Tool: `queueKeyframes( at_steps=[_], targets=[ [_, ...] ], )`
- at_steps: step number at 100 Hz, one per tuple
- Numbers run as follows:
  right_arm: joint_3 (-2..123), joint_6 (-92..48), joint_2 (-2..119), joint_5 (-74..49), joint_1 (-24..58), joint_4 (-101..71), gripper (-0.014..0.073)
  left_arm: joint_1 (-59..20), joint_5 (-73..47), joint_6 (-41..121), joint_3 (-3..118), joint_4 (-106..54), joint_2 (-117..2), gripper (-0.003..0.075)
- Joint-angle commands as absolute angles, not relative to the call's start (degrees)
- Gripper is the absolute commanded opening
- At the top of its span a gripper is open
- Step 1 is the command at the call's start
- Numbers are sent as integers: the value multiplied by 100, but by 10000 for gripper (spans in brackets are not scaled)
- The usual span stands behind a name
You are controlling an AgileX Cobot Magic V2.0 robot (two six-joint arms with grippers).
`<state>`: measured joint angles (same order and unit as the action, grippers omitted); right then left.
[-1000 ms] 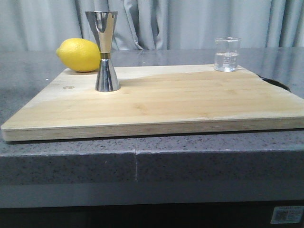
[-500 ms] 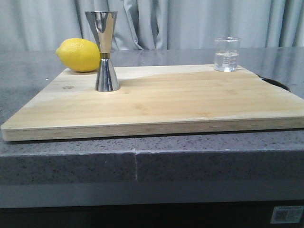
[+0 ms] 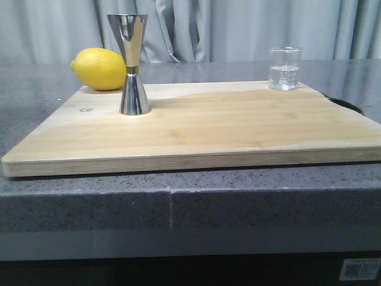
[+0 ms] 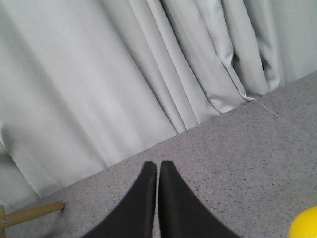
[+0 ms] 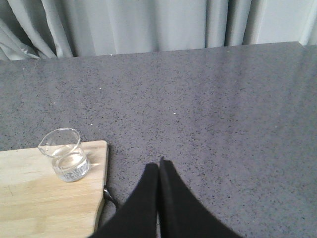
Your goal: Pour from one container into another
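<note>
Not started: both my grippers (image 4: 158, 166) (image 5: 159, 166) clenched, empty; nxt open R, grab beaker (image 3: 284, 68) far right, pour into jigger (image 3: 131, 64).

My front camera sits low at the bench (image 3: 238, 196) edge, facing the curtain; both wrist cameras look down across it.

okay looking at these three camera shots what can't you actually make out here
- Jigger: whether anything is in its upper cup; front view looks at the steel wall side-on.
- Beaker: its printed marks, too small in both views.
- Lemon: cut off by the left wrist view's edge.
- Cutting board: its handle end, only a dark sliver shows.
</note>
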<state>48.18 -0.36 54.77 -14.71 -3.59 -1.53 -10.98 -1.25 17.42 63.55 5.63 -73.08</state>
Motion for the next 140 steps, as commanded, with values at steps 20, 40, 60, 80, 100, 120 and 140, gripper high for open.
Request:
queueKeyframes(
  at_steps=[20,40,60,80,100,120,140],
  targets=[
    [5031,-65,5438,-1098,-369,-56,-70,-1089,323,1710,6552,-649,-7169,-18],
    [5031,-65,5496,-1050,-369,-56,-71,-1305,-107,1710,6552,-2109,-7169,-18],
    [5031,-65,5777,-1028,-369,-56,-70,-1738,-446,1746,6552,-2508,-7169,-18],
    [5031,-65,6027,-1003,-369,-56,-70,-2262,-728,2142,6552,-2749,-7157,-17],
    [5031,-65,6054,-875,-369,-56,-71,-2670,-1450,3527,6552,-4530,-7157,-17],
    [5031,-65,6054,-807,-369,-56,-71,-2568,-3101,6847,6552,-7826,-7157,-17],
    [5031,-65,6054,-807,-369,-56,-71,-2108,-4575,8117,6552,-8527,-7181,-18]
  ],
)
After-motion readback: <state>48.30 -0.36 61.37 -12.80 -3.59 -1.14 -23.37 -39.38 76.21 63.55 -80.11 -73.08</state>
